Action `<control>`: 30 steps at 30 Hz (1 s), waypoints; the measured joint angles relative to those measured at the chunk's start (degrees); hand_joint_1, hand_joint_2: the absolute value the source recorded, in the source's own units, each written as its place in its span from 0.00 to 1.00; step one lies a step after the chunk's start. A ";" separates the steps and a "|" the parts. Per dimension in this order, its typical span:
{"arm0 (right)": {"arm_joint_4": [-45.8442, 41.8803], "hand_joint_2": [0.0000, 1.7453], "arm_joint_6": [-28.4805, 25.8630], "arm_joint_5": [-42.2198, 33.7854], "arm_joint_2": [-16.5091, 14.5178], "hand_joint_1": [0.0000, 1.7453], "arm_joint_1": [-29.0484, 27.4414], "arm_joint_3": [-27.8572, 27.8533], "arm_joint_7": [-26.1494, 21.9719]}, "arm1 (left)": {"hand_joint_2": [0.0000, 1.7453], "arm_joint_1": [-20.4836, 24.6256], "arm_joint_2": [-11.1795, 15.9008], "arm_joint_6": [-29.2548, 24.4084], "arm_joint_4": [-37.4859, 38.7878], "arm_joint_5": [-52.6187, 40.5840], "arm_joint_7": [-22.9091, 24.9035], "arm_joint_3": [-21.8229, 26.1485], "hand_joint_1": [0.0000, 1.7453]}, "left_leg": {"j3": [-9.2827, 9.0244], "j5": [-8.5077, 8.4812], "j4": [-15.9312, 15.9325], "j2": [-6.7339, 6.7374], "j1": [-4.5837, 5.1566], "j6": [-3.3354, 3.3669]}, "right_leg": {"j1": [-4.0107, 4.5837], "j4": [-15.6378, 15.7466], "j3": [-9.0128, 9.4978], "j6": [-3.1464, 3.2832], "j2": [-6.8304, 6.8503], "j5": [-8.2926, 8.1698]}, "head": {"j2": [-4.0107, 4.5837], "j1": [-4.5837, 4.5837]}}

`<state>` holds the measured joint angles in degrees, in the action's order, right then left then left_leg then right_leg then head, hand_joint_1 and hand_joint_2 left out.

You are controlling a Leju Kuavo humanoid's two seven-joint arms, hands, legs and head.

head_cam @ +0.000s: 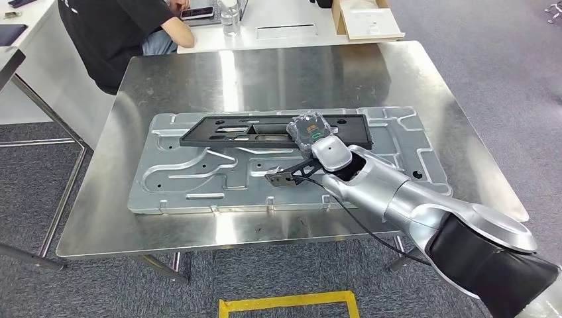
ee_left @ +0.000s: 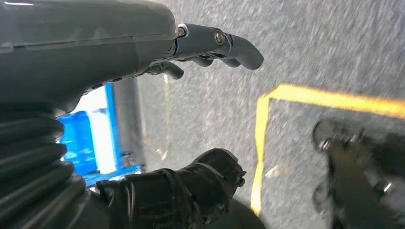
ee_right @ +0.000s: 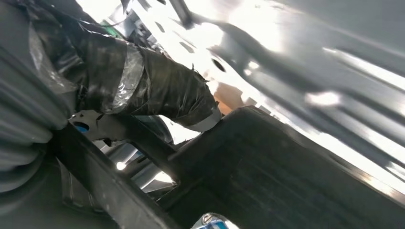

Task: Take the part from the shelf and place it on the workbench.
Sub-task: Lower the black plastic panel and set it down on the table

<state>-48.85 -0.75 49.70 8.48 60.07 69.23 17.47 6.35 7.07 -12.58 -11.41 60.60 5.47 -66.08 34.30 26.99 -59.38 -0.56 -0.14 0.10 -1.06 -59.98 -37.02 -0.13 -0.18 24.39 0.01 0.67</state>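
A long black frame part (head_cam: pixel 258 130) lies flat on a stamped silver plate (head_cam: pixel 199 179) on the steel workbench (head_cam: pixel 265 73). My right hand (head_cam: pixel 311 131) rests on the part's right portion, its arm reaching in from the lower right. In the right wrist view the taped thumb (ee_right: pixel 162 90) lies over the black part (ee_right: pixel 286 176) and the hand grips its edge, with the shiny plate beyond. My left hand (ee_left: pixel 95 52) hangs over the grey carpet, fingers (ee_left: pixel 224 45) and thumb (ee_left: pixel 191 186) apart with nothing between them.
A person (head_cam: pixel 119 33) sits at the workbench's far left corner. Behind it stands a white table with a bottle (head_cam: pixel 230 16) and a box (head_cam: pixel 368 20). Yellow tape (head_cam: pixel 288 303) marks the floor in front of the bench. Blue objects are in the background, well away from my left hand.
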 joint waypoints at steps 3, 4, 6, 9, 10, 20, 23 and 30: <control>0.18 1.00 -0.02 0.00 -0.21 1.00 -0.02 -0.07 -0.01 | 1.00 0.04 -0.06 0.01 0.00 0.02 0.01 -0.01 0.00 | 2.99 3.48 -6.71 0.22 -0.17 -0.91 | -0.33 0.40 0.80 0.80 0.01 0.17 | 0.01 -0.31; 0.26 1.00 -0.02 0.00 -0.25 1.00 -0.09 -0.07 -0.01 | 1.00 0.09 -0.05 0.01 0.00 0.00 0.00 -0.01 0.00 | 5.00 4.92 -10.53 0.24 -0.23 -1.13 | -0.30 0.40 0.94 0.96 0.01 0.27 | 0.01 -0.40; 0.45 1.00 0.01 0.00 -0.29 1.00 -0.30 -0.07 -0.06 | 1.00 0.07 -0.03 0.00 0.00 -0.01 -0.05 -0.02 0.00 | 8.03 5.61 -15.33 0.25 -0.33 -1.29 | -0.21 0.40 1.20 1.11 -0.03 0.49 | 0.01 -0.40; 0.67 1.00 0.07 0.10 -0.31 1.00 -0.34 -0.07 -0.18 | 1.00 -0.08 0.00 -0.10 0.00 0.44 -0.67 -0.01 0.00 | 5.42 -0.07 -7.85 0.24 -0.35 -0.83 | -0.18 0.41 1.85 0.94 -0.22 0.88 | 0.01 -0.40; 0.71 1.00 0.07 0.17 -0.31 1.00 -0.26 -0.07 -0.18 | 1.00 -0.09 0.04 -0.16 0.00 0.76 -1.28 0.00 0.00 | 3.60 -1.63 -4.03 0.23 -0.20 -0.57 | -0.07 0.40 2.00 0.76 -0.28 1.03 | 0.01 -0.40; 0.86 0.00 0.42 0.26 -0.06 0.00 -0.27 -0.11 -0.03 | 0.00 0.62 0.09 0.37 0.00 1.10 -4.28 0.25 0.00 | 0.35 -2.91 2.30 0.50 -0.14 1.86 | 0.11 -12.03 -4.01 -1.39 -0.10 7.55 | 0.01 0.04; 0.98 0.00 0.77 0.29 0.11 0.00 -0.85 -0.10 -0.03 | 0.00 0.60 0.08 0.50 0.00 1.34 -4.09 0.26 0.00 | 0.30 -2.56 1.90 0.39 -0.16 1.88 | -0.09 -12.19 -4.58 -1.47 -0.04 5.59 | 0.00 0.07; 1.13 0.00 1.16 0.52 0.18 0.00 -0.75 -0.09 -0.12 | 0.00 0.31 0.03 1.19 0.00 1.53 -4.15 0.29 0.00 | 0.96 -1.36 0.21 0.19 0.06 0.16 | 0.18 -0.04 1.02 -0.01 -0.05 0.91 | 0.00 -0.01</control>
<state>-47.72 0.41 50.22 8.66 59.33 69.13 17.35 6.67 7.10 -11.39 -11.41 62.14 1.32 -65.79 35.26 25.63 -59.17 -0.37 -0.09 0.26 -0.89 -60.01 -36.00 -0.15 -0.24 25.29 0.01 0.66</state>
